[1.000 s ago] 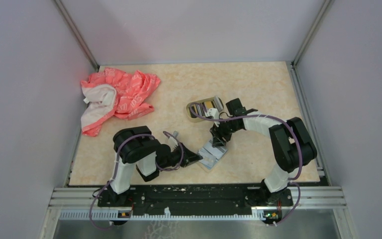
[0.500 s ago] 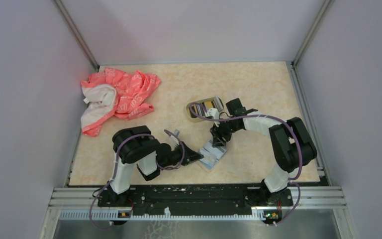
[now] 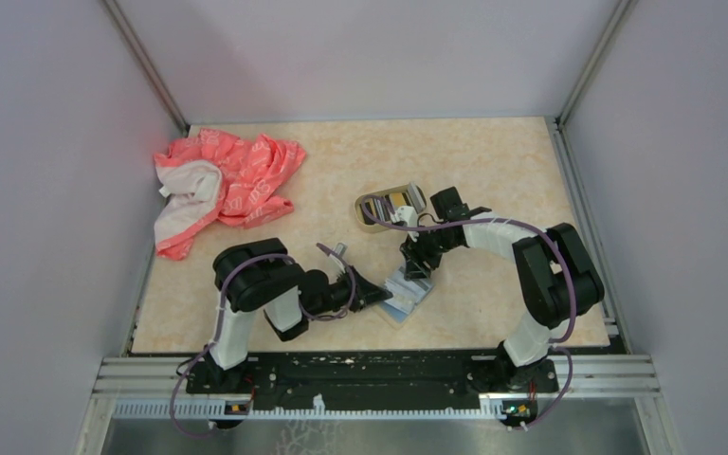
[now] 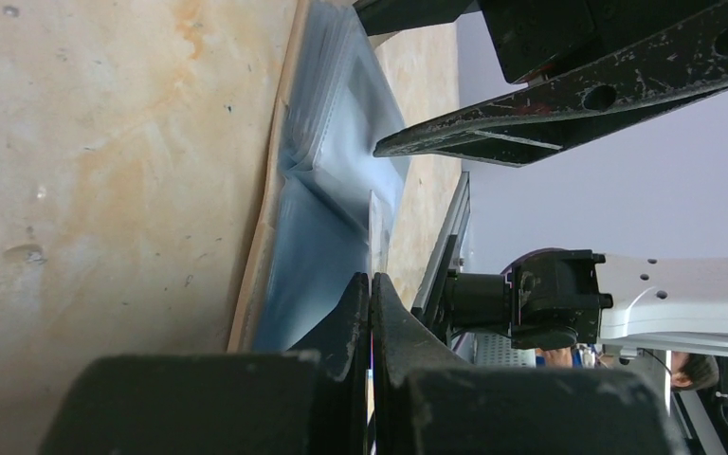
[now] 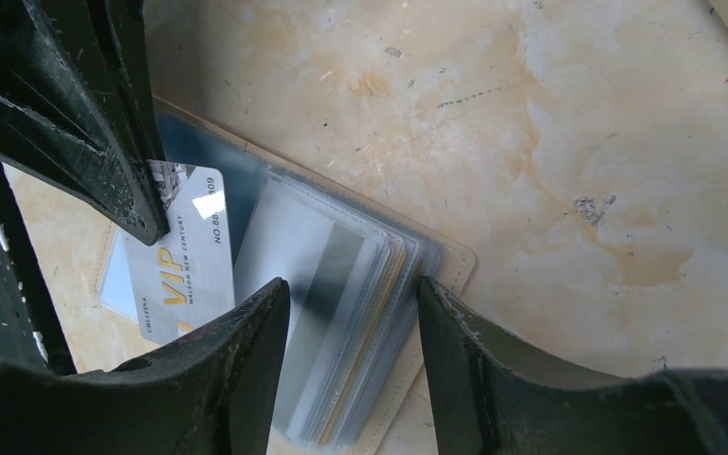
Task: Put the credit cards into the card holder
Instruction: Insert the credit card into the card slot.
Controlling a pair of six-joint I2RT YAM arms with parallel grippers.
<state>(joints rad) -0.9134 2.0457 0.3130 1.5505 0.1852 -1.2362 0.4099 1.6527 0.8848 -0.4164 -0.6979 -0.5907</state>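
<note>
Looking down, I counted one tan-edged booklet of clear plastic card sleeves [image 3: 408, 296] near the worktop's front edge and one gold-rimmed tin [image 3: 391, 207] behind it. My left gripper [image 4: 371, 280] pinched one silvery VIP card [image 5: 178, 270], jaws together. The right gripper [image 5: 351, 284] straddled the sleeves, jaws apart. One pink cloth [image 3: 223, 185] lay by the left edge.

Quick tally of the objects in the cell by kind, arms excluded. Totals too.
Cloth: 1
Tin: 1 (the cards inside are too small to count)
Wallet: 1 (clear sleeves, tan backing)
VIP card: 1, out of the sleeves
Total: 4
</note>
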